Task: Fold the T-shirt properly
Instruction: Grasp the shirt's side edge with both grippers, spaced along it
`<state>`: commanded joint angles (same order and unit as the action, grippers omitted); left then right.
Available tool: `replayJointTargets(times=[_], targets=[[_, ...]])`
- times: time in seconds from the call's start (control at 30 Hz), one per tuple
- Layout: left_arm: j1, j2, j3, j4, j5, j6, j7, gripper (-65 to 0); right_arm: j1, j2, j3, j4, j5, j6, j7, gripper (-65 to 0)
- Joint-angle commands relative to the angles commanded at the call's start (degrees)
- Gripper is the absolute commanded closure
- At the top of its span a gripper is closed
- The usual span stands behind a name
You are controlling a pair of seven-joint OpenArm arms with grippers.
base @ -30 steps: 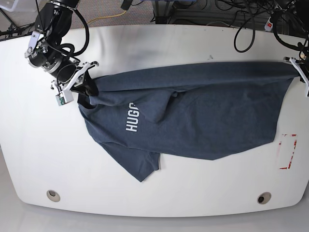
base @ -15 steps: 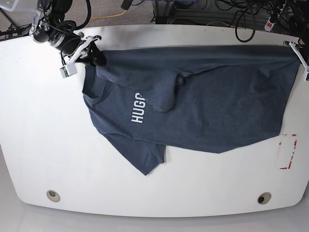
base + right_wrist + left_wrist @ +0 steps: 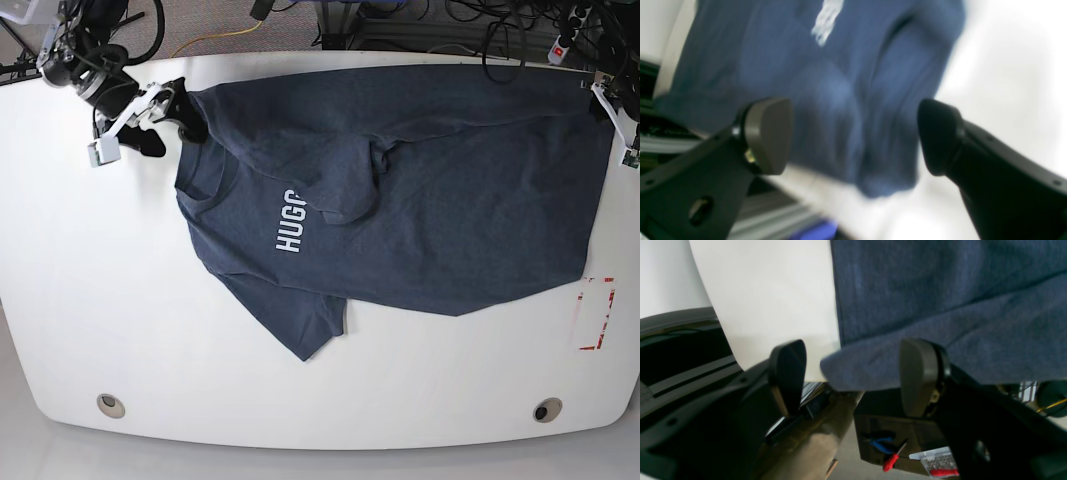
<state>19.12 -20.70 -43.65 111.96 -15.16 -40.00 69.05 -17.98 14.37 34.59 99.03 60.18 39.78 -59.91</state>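
- Worktop [image 3: 90, 300] is seen as a white slab with rounded corners; wide bare room is left along its near edge and along the side below the right hand, and two round grommets [image 3: 111, 405] are set near the near corners.
- A red-and-white marked patch [image 3: 597, 313] is seen on the worktop close to the edge on the left arm's side, just past the cloth's lower corner.
- The T-shirt [image 3: 430, 200] is spread over the far half of the worktop, its top edge carried up to the far edge; one sleeve [image 3: 305, 325] is pointed toward the near edge, and white lettering [image 3: 291, 222] is shown face up beside a raised fold [image 3: 355, 195].
- The right hand [image 3: 150, 115] is placed at the far corner on the collar side, its fingers held apart, with the shirt's shoulder just beside them; in the right wrist view the blurred cloth [image 3: 826, 100] is seen beyond the spread fingertips [image 3: 768, 133], and contact cannot be told.
- The left hand [image 3: 612, 108] is found at the opposite far corner; in the left wrist view its fingers [image 3: 920, 373] are held apart, and a rolled hem of the cloth [image 3: 867, 366] is seen hanging over the worktop's edge between them, touching neither pad clearly.
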Motion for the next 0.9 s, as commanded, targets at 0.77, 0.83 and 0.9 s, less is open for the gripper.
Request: replayJointTargets(times=[0.77, 0.83, 0.9], targets=[[-8.2, 1.9, 0.0, 0.0, 5.6, 0.0, 0.0, -39.6, 31.8, 1.8, -5.6, -32.4, -26.5, -3.52, 1.4, -48.7], [-10.5, 2.8, 0.0, 0.0, 9.7, 0.0, 0.0, -39.7, 31.8, 1.3, -7.6, -32.6, -26.3, -3.52, 1.4, -48.5], [-11.9, 3.3, 0.0, 0.0, 12.1, 0.0, 0.0, -39.9, 31.8, -0.1, -9.0, -32.6, -26.5, -3.52, 1.5, -48.5]])
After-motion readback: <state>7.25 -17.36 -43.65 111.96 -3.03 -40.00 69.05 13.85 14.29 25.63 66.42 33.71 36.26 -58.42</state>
